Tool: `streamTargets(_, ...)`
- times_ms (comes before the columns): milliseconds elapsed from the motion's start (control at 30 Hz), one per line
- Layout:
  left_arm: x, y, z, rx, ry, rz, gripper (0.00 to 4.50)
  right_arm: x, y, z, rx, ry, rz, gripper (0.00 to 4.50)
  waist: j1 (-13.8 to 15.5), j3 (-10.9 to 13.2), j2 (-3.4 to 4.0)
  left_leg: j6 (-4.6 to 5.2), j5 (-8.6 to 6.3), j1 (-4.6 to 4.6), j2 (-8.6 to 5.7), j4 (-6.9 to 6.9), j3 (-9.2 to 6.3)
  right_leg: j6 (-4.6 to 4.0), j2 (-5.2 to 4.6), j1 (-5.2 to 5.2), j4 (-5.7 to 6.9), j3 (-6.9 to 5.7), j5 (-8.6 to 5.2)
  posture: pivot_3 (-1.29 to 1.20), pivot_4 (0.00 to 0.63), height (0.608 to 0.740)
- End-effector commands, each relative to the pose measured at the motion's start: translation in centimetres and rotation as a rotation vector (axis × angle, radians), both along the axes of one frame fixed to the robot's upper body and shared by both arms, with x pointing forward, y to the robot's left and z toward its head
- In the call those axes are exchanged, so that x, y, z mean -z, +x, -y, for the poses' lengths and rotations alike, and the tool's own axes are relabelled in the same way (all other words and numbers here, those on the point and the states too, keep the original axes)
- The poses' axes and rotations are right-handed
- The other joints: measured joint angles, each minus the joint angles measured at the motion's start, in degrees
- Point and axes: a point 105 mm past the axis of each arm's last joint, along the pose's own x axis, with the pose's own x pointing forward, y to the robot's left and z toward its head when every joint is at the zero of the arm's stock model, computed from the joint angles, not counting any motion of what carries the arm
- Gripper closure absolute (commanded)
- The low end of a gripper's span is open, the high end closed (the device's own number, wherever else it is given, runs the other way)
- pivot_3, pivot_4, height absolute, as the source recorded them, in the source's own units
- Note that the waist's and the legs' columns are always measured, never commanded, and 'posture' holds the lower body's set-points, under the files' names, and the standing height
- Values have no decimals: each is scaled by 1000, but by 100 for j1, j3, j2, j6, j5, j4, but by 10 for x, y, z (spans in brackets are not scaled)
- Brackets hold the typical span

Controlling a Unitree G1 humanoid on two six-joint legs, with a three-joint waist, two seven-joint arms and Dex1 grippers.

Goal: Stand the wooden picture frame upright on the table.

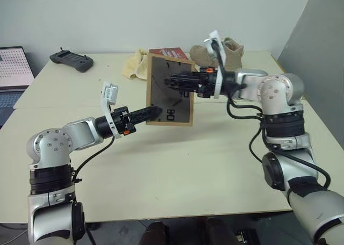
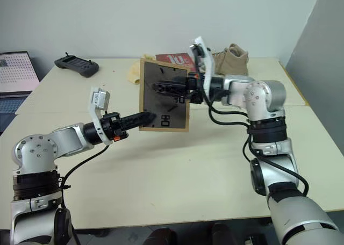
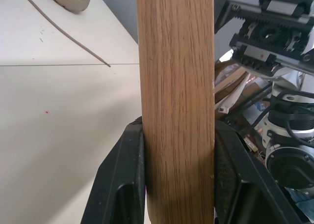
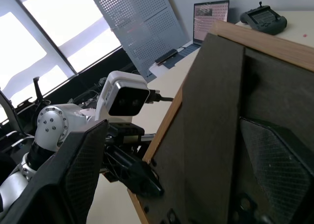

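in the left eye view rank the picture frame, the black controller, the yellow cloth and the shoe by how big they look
1. picture frame, clearly the largest, though it is held up nearer the camera.
2. shoe, partly hidden behind the right arm.
3. black controller and yellow cloth look about alike, too close to rank.

The frame (image 1: 171,92) has a light oak-grain edge and a dark brown back with black markings. The table (image 1: 177,170) is pale cream; behind lie a red book (image 1: 169,53) and a tan shoe (image 1: 228,50).
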Motion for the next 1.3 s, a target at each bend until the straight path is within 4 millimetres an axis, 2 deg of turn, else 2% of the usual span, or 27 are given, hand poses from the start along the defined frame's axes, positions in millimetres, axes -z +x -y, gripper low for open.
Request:
streamTargets(33, -21, -6, 1, 19, -36, 96, 3105, -9, -8, -7, -29, 10, 62, 34, -7, 0, 0, 0, 0, 0, 0, 0, 0, 0, 0, 1, -1, -1, 0, 0, 150, 740)
streamTargets(133, -20, -7, -1, 8, -33, 97, 3105, -20, -31, -10, -167, 76, 64, 34, -27, 0, 0, 1, 0, 1, 1, -1, 0, 0, 1, 0, 1, -1, 0, 0, 150, 740)
streamTargets(233, -20, -8, -3, 0, -32, 97, 3105, -25, -48, -3, -273, 120, 60, 34, -36, 0, 0, 1, -1, 1, 2, -2, -1, 0, 1, -1, 1, -1, 0, 0, 150, 740)
streamTargets(367, -18, -6, -6, -34, -29, 95, 3105, -28, -55, 13, -334, 169, 13, 34, -29, 0, 0, 8, -4, 1, 2, -2, -3, 0, 1, 1, 1, -4, 0, 0, 150, 740)
streamTargets(533, -19, -4, -8, -42, -41, 88, 3105, -26, -49, 24, -305, 180, 6, 34, -36, 0, 0, 19, -11, 3, 2, -2, -2, 0, 1, 1, 4, -3, 0, 0, 150, 740)
streamTargets(667, -17, 0, -8, -56, -47, 66, 3105, -13, -27, 47, -128, 114, 51, 34, -34, 0, 0, 22, -12, 3, 2, -2, -2, 0, 2, 2, 3, -3, 0, 0, 150, 740)
streamTargets(767, -15, -1, -10, -56, -52, 33, 3105, -4, -13, 73, 8, 30, 144, 34, -23, 0, -1, 24, -14, 2, 0, -1, -1, 0, 2, 2, 3, -3, 0, 0, 150, 740)
streamTargets(833, -13, 2, -13, -75, -69, 5, 3105, 9, -4, 97, 112, -104, 281, 34, 5, 0, -2, 24, -14, 2, 1, -1, -1, 0, 2, 3, 2, -3, 0, 0, 150, 740)
streamTargets(900, -11, 3, -15, -89, -71, -11, 3105, 33, 2, 113, 146, -312, 497, 34, 28, 0, -2, 25, -14, 0, 1, -1, 1, 2, 2, 11, -15, -9, 0, 0, 150, 740)
streamTargets(933, -11, 6, -17, -95, -90, -42, 3105, 48, 15, 123, 211, -469, 726, 34, 21, 0, -4, 25, -14, 1, 1, 0, 4, 3, 2, 12, -17, -5, 0, 0, 150, 740)
streamTargets(967, -10, 8, -17, -98, -105, -68, 3105, 61, 20, 127, 212, -582, 913, 34, 3, -2, -7, 25, -14, 1, 2, 0, 8, 4, 2, 12, -18, -3, 0, 0, 150, 740)
streamTargets(1000, -10, 10, -18, -98, -116, -87, 3105, 69, 21, 128, 195, -637, 1031, 34, -18, -2, -7, 25, -14, 5, 3, 3, 10, 5, 3, 14, -15, -2, -1, 0, 150, 740)
streamTargets(1067, -8, 11, -14, -74, -153, -150, 3105, 69, 30, 122, 237, -662, 1283, 34, -65, 1, -9, 9, -5, 9, 5, 1, 19, 6, 3, 12, -9, 1, 0, 0, 150, 740)
streamTargets(1133, -5, 7, -7, -7, -195, -222, 3105, 62, 34, 107, 270, -646, 1510, 34, -102, 6, -14, -1, 1, 15, 12, 6, 39, 5, 5, 5, 14, 15, 0, 0, 150, 740)
streamTargets(1200, -3, -1, -1, 59, -219, -270, 3105, 60, 35, 93, 268, -628, 1664, 34, -149, 7, -15, -7, 4, 15, 18, 3, 65, 4, 6, -10, 26, 34, -1, 0, 150, 740)
streamTargets(1300, -1, -12, 4, 122, -254, -313, 3105, 62, 37, 78, 272, -593, 1784, 34, -165, 10, -27, -27, 16, 18, 23, 4, 72, 4, 11, -11, 21, 47, -3, 0, 150, 740)
